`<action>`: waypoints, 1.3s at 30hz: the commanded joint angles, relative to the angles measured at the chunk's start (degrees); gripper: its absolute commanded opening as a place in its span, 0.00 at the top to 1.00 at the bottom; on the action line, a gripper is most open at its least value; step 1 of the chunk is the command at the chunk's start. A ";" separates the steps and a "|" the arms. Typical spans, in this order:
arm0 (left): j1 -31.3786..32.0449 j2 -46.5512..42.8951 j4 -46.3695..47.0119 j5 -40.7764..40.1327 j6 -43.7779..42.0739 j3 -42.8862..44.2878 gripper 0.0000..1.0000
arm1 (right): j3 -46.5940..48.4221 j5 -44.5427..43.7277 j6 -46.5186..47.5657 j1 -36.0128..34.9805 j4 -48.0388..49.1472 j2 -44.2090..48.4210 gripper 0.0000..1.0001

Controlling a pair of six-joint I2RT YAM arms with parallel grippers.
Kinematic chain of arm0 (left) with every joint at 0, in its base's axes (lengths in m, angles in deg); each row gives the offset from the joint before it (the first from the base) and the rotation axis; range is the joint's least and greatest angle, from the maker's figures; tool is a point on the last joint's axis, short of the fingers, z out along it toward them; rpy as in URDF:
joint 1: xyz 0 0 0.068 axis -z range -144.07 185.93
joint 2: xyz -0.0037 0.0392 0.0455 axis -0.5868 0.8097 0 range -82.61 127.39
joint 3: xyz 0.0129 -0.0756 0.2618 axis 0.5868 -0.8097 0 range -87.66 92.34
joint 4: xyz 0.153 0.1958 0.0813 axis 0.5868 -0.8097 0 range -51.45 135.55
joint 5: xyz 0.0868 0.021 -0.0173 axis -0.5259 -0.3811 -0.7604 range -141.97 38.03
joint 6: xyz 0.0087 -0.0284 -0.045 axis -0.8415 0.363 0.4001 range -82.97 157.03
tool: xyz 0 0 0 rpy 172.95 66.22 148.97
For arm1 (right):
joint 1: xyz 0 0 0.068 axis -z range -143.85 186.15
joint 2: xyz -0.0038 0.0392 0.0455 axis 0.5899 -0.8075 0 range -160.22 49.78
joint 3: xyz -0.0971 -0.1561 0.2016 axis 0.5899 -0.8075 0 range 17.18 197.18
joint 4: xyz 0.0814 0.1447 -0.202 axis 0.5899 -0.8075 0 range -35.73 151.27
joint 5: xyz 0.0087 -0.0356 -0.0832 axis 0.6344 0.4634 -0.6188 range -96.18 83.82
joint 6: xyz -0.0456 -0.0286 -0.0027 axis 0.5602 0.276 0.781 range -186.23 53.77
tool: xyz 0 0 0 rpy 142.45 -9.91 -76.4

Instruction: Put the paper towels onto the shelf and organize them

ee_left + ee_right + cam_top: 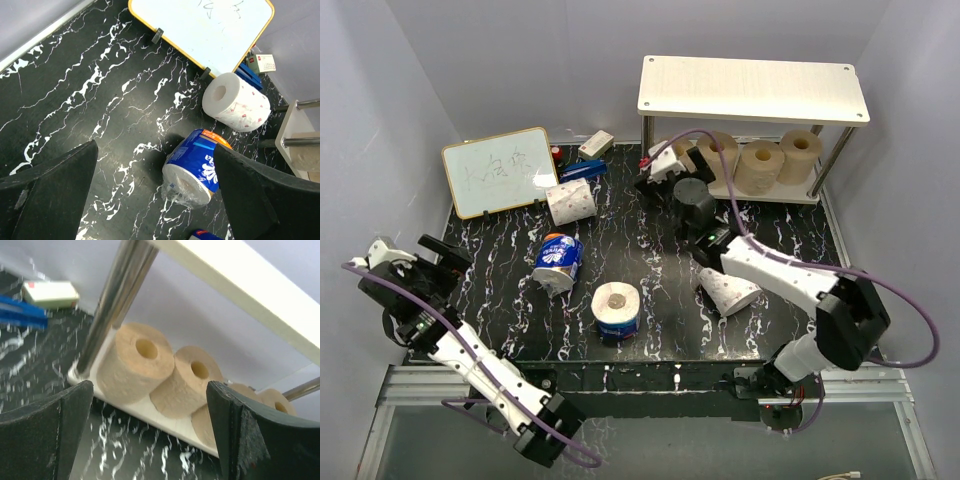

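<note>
Your right gripper [150, 412] spread wide, empty, before shelf [750, 88] lower board. Tan rolls [140, 367] stand there upright in row, soft cylinders, hollow cores facing up. Your left gripper [155, 200] spread, empty. Blue roll [192, 167], glossy wrap, on side on marbled table [650, 250]. White roll [237, 102], faint pattern, on side near whiteboard [500, 170].

The shelf [753, 88] stands at the back right of the worktop [650, 240], with a row of rolls [760, 165] on its lower board. The whiteboard [500, 170] stands at the back left. Four loose rolls [616, 310] sit in front, across the worktop's middle.
</note>
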 commanded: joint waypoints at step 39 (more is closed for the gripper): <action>48.47 49.05 -34.99 -14.17 -40.11 47.02 0.14 | -3.90 53.23 -24.52 58.54 -67.95 30.48 0.02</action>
